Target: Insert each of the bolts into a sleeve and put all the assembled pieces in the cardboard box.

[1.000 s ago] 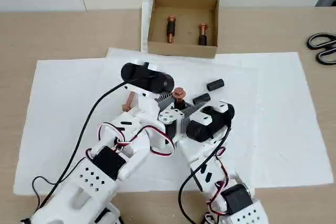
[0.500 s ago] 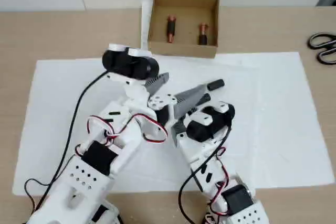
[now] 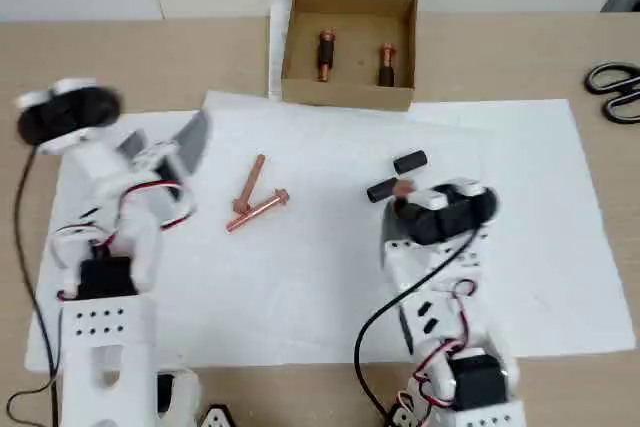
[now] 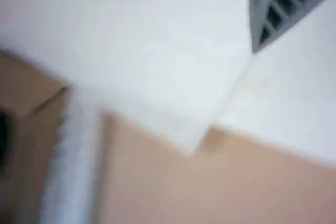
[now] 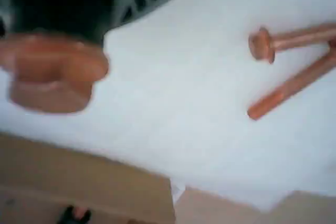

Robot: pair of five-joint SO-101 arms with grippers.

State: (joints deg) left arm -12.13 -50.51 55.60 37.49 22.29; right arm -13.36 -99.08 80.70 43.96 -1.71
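My right gripper [image 3: 408,197] is shut on an assembled piece: a copper bolt head [image 5: 52,72] sticks out of a black sleeve [image 5: 52,3] between its fingers. It hangs beside a loose black sleeve [image 3: 381,190] on the white paper; a second sleeve [image 3: 410,161] lies just beyond. Two bare copper bolts [image 3: 250,184] [image 3: 258,210] lie crossed in the middle of the paper, and the two bolts [image 5: 294,40] lie to the left of the held piece. My left gripper [image 3: 170,147] is far over at the paper's left side, open and holding nothing, with one grey finger [image 4: 278,9] showing. The cardboard box [image 3: 347,95] at the back holds two assembled pieces [image 3: 326,54] [image 3: 386,65].
White paper sheet [image 3: 520,247] covers the middle of the wooden table [image 3: 120,57]. Scissors [image 3: 615,87] lie at the far right edge. The paper's corner [image 4: 194,140] and a brown box edge [image 4: 26,93] lie below my left wrist.
The left arm let go of the piece and swung away to the left. The right gripper, keeping the assembled piece, shifted right. The two bare bolts are uncovered again.
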